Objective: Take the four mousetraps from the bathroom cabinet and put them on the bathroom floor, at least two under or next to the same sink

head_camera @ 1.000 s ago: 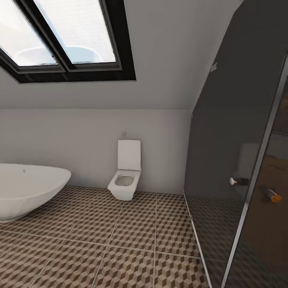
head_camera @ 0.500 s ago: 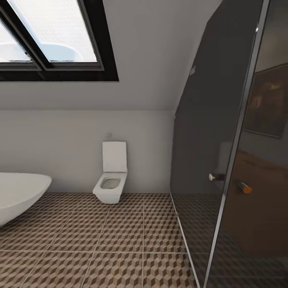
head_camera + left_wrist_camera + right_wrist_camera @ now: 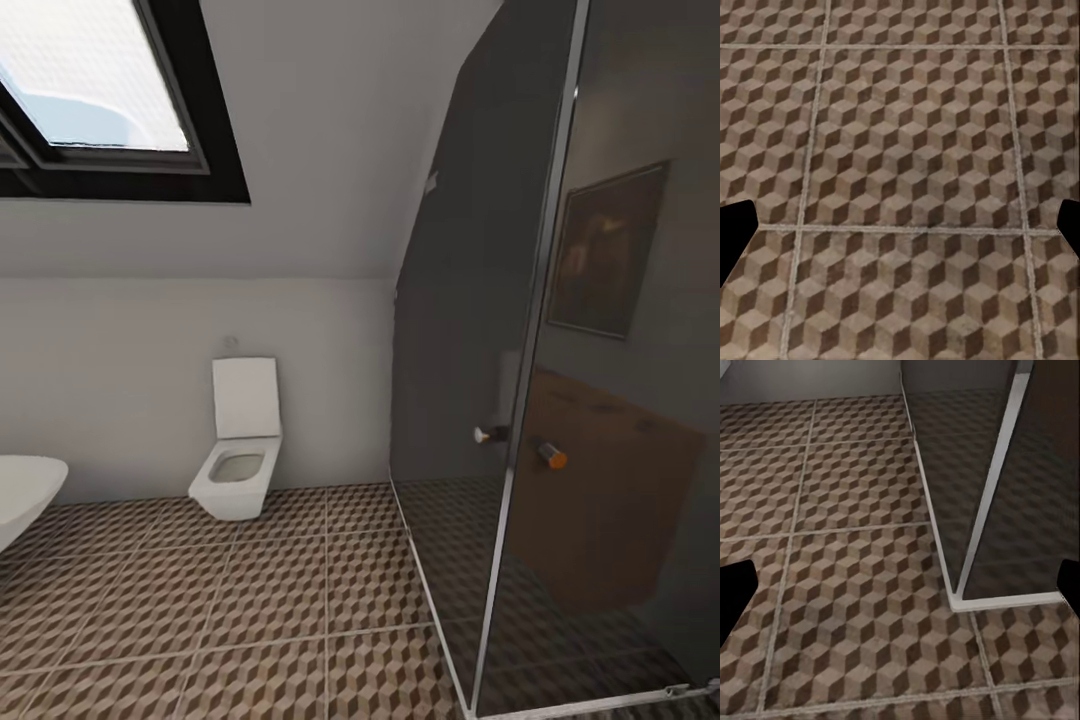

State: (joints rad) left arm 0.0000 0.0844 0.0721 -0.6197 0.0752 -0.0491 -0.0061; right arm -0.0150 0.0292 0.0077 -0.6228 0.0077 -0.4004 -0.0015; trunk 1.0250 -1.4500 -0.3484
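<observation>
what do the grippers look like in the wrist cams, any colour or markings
Little of them shows. In the left wrist view, the left gripper's fingers appear as flat black angular shapes at both edges of the frame, over the cube-patterned bathroom floor. The right gripper's fingers look the same: plain black, with no visible markings or cables.

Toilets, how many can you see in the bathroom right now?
1. The white toilet stands against the back wall, between the bathtub and the glass shower screen. Others may lie outside the view.
</observation>
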